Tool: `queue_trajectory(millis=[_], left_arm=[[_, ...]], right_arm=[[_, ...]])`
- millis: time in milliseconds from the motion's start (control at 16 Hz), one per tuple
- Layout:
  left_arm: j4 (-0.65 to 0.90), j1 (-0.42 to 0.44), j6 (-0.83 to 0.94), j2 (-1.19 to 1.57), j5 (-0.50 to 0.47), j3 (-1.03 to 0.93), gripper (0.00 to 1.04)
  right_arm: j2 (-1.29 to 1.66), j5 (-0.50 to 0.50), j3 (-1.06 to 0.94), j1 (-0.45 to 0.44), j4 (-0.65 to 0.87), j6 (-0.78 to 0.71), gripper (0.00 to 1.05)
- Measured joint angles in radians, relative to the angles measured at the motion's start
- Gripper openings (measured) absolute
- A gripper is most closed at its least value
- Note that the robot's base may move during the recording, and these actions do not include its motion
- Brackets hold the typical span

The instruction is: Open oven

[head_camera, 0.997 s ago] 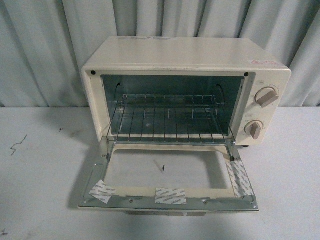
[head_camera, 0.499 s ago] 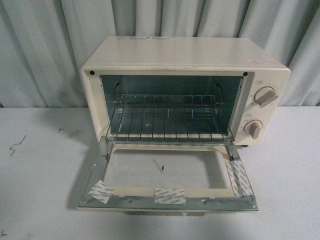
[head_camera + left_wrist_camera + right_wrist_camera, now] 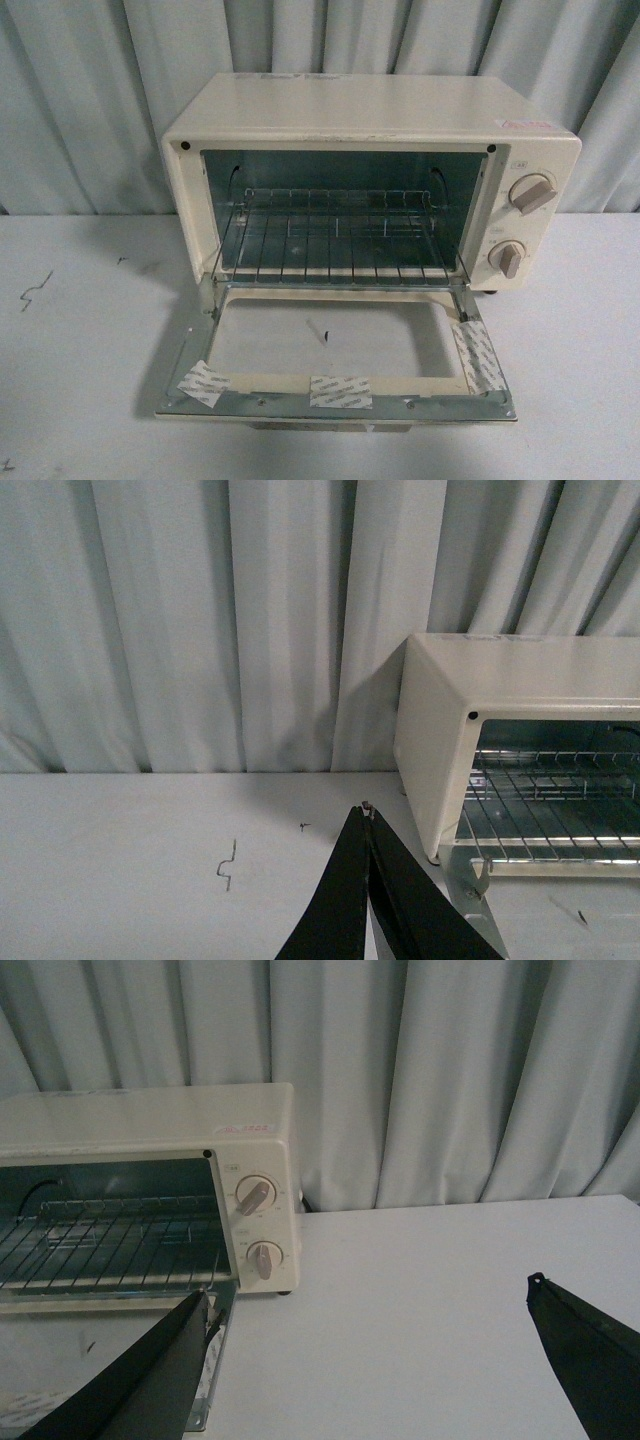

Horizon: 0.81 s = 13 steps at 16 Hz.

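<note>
The cream-white oven (image 3: 370, 110) stands at the middle of the white table with its door (image 3: 335, 390) dropped flat toward me. The wire rack (image 3: 330, 245) shows inside, and two beige knobs (image 3: 530, 193) sit on its right panel. The handle is hidden under the door's front edge. Neither gripper shows in the front view. In the left wrist view my left gripper (image 3: 367, 810) is shut and empty, left of the oven (image 3: 440, 710). In the right wrist view my right gripper (image 3: 370, 1295) is open and empty, right of the oven (image 3: 150, 1120) and its door.
A grey-green curtain (image 3: 90, 100) hangs close behind the oven. The white table (image 3: 80, 350) has small dark scratch marks (image 3: 35, 290) on its left side. Strips of printed tape (image 3: 340, 392) are stuck along the door's inner frame.
The oven and its open door stay as they were. The view shifts very slightly between the oldest frame and now.
</note>
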Motion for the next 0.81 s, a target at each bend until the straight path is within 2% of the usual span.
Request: queue_trajectory(millis=[62,187,810], left_arm=[[-0.100,0.000,0.000,-0.067,0.002,0.004,0.02],[-0.159,0.000,0.000,-0.131,0.001,0.004,0.02],[-0.346,0.000,0.000,-0.314,0.000,0.004,0.02]], right_arm=[[0.000,0.000,0.000,0.000,0.000,0.000,0.98],[0.000,0.000,0.000,0.000,0.000,0.000,0.98],[0.000,0.000,0.000,0.000,0.000,0.000,0.98]])
